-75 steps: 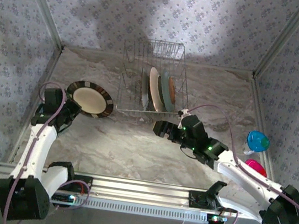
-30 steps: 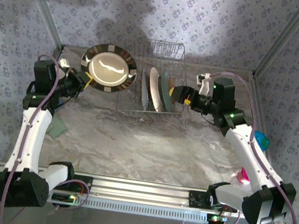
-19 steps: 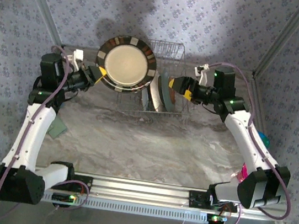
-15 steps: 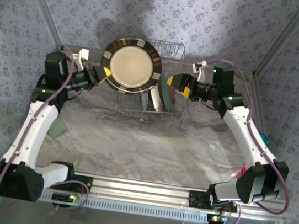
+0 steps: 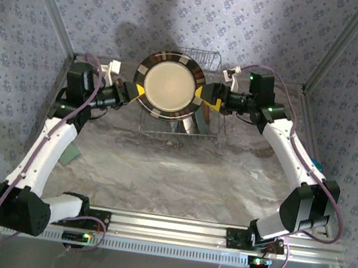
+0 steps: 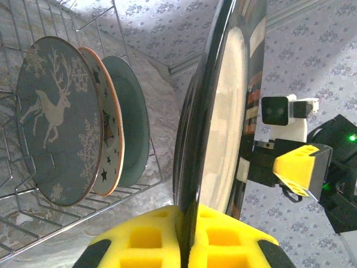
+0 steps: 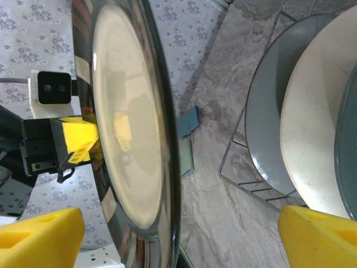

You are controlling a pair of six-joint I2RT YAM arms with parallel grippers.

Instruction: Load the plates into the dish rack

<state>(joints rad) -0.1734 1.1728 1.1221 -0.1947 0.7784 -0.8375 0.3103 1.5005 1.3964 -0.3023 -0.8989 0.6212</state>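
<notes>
Top external view: the brown-striped plate [image 5: 170, 84] is held up in the air, face toward the cam, directly in front of the dish rack [image 5: 211, 56] and above the marbled table [image 5: 181, 167]. It's gripped at its left rim by the left gripper [image 5: 137, 90]. In the left wrist view the yellow pads are seen pressed onto both faces of the rim, so it's a firm pinch w/ the plate edge-on btwn them.

On the other side, the right gripper [image 5: 209, 96] is positioned at the plate's right rim. From the right wrist cam its two yellow pads are seen spread wide. The plate's edge stands btwn them, nearer the pad at picture-left. Whether anything is touched there can't be told.

Rack contents, left wrist view: three plates are stood upright on edge among the tines, side by side. The grey reindeer plate [image 6: 53, 120] comes first, then the orange-cream star plate [image 6: 109, 139], then the teal plate [image 6: 131, 123], each overlapping the next. The striped plate is carried to the right of that row in this view, apart from the racked ones and approx. parallel to them.

A small greenish flat item [image 5: 69, 153] is seen lying on the table beside the left arm, well apart from the rack.
</notes>
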